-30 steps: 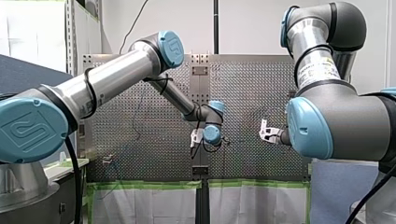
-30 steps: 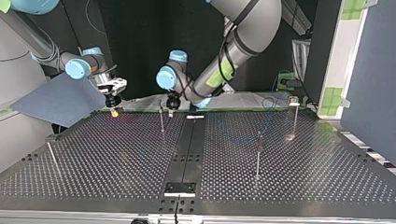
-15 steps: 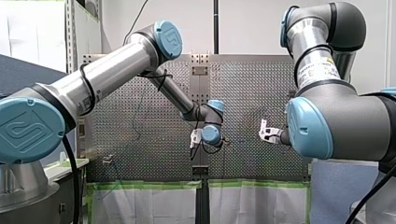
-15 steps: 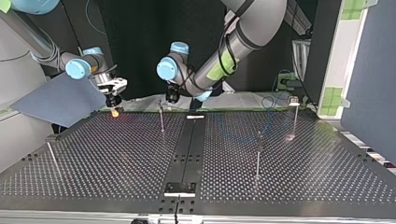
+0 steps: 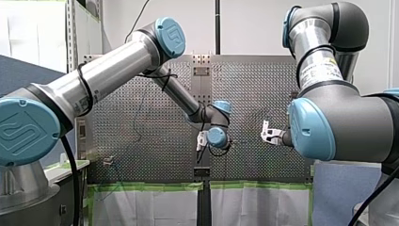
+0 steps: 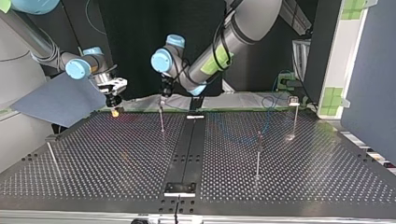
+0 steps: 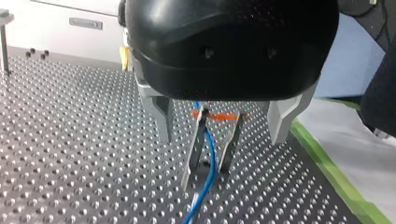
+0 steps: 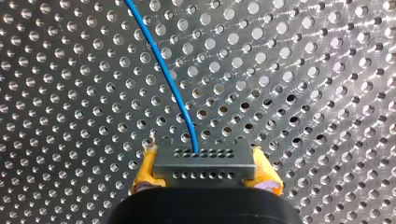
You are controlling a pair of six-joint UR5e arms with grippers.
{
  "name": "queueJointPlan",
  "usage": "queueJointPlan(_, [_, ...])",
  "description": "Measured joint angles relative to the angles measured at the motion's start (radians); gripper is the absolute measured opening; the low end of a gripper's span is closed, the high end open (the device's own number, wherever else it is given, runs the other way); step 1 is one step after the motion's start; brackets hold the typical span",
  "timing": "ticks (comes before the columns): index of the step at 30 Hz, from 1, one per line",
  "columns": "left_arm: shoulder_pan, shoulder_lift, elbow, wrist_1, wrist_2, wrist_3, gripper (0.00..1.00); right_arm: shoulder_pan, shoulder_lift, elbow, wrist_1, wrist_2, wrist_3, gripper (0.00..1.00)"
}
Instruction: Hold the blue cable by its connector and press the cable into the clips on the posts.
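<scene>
Perforated table [image 6: 303,177] is crossed by the blue cable [image 8: 173,88]. Its connector [image 8: 204,165] is clamped in the right gripper [image 6: 113,105] as an anchor. The left gripper [image 7: 205,175] is set wide open (cable threaded through), likely to guide the cable onto the post [image 6: 161,119].

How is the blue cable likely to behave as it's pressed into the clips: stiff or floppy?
Probably floppy: the cable looks thin and leaves the connector in a soft bend. It likely weighs very little. Gripped only at the connector by my right gripper, its free run may wander, which is perhaps why my left gripper straddles it.
</scene>
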Motion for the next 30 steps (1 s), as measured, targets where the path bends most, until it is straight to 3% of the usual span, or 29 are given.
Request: queueJointPlan(30, [-0.03, 0.0, 0.0, 0.0, -0.037, -0.038, 1.0, 0.0, 0.0, 0.0, 0.003, -0.005, 0.001, 0.0])
